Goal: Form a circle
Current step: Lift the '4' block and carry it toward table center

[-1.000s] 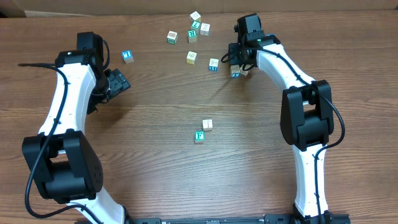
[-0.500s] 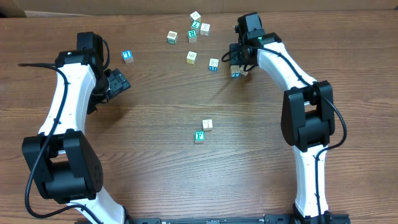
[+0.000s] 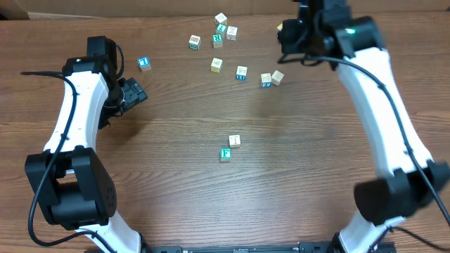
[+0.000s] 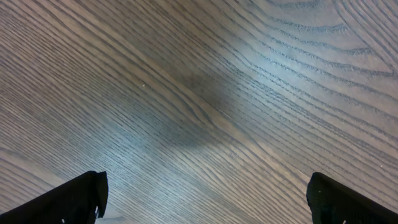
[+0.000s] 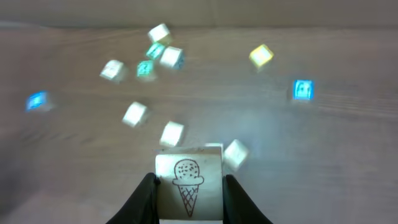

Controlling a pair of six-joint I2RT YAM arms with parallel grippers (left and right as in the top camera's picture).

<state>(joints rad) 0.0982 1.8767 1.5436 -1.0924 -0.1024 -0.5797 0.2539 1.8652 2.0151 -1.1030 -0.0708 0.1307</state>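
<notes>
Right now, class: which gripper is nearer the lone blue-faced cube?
Left. The left gripper sits just beside the blue-faced cube; the right gripper hangs far across the table.

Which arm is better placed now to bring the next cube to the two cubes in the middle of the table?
Right. The right fingers hold a cream wooden cube with an ice-cream drawing. The left fingers are open and empty above the brown wooden table.

Cream cube (image 5: 188, 185) with brown ice-cream drawing, brown wood-grain table (image 4: 199, 93)
</notes>
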